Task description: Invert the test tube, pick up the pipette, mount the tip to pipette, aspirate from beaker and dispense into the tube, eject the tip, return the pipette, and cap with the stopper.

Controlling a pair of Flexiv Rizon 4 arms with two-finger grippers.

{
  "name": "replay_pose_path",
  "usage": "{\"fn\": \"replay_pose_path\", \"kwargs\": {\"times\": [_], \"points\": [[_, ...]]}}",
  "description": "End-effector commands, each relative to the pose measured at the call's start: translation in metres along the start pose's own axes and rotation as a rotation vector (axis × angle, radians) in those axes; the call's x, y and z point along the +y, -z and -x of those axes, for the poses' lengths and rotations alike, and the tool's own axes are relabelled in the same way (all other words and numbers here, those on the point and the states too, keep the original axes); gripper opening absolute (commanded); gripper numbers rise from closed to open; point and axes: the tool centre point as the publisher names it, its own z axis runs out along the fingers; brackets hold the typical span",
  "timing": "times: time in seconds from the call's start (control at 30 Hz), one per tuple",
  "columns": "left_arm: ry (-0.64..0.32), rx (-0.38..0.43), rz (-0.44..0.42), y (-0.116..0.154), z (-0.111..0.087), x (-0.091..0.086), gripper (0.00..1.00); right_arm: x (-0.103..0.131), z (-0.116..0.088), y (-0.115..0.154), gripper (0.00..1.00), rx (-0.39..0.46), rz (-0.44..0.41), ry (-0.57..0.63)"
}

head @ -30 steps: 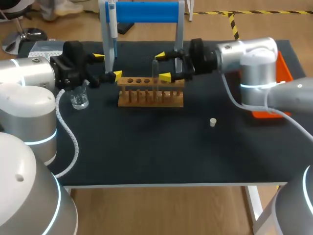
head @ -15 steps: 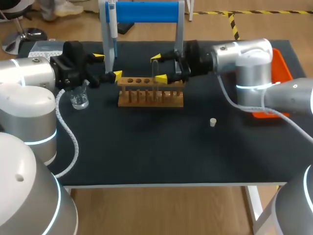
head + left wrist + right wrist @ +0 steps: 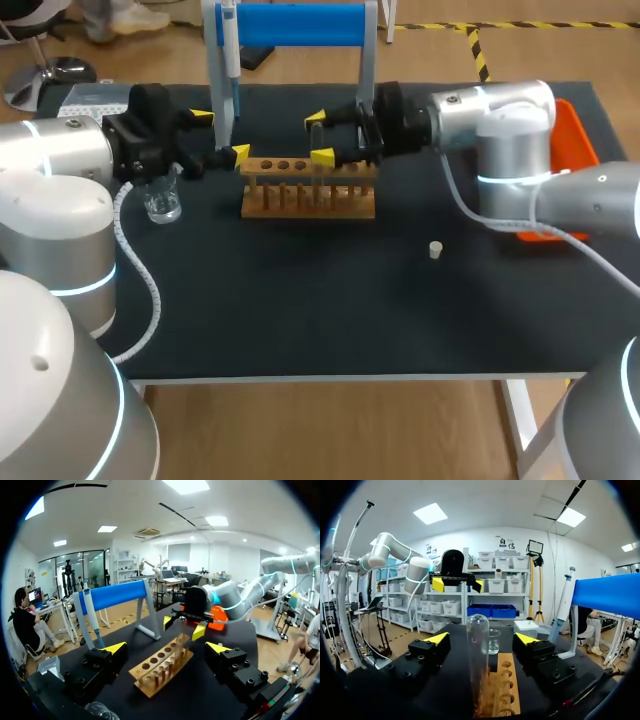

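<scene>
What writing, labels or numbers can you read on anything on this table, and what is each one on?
None can be read.
The wooden rack, glass tube, beaker, stopper and orange tray show no words, numbers or signs.
If the pipette carries any print, it is too small to make out.

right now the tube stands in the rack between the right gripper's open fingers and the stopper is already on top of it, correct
The stopper is not on the tube: the head view shows it lying on the table, apart from the rack. The tube does stand in the rack between the right gripper's open fingers.
</scene>
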Motion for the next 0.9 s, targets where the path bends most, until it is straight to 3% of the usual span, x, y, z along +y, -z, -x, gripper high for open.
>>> {"fn": "replay_pose_path", "kwargs": {"times": [0.03, 0.4, 0.6, 0.9], "points": [[-0.001, 0.001, -0.008, 0.0002, 0.0001, 0.0024, 1.00, 0.0011, -0.0029, 0.0001, 0.68, -0.013, -0.002, -0.001], [-0.001, 0.001, -0.008, 0.0002, 0.0001, 0.0024, 1.00, 0.0008, -0.0038, 0.0013, 0.56, -0.026, 0.008, -0.014], [-0.001, 0.001, -0.008, 0.0002, 0.0001, 0.0024, 1.00, -0.0001, -0.0042, 0.0015, 0.59, -0.032, 0.022, -0.026], [-0.001, 0.001, -0.008, 0.0002, 0.0001, 0.0024, 1.00, -0.0016, -0.0038, 0.0015, 0.51, -0.032, 0.034, -0.034]]}}
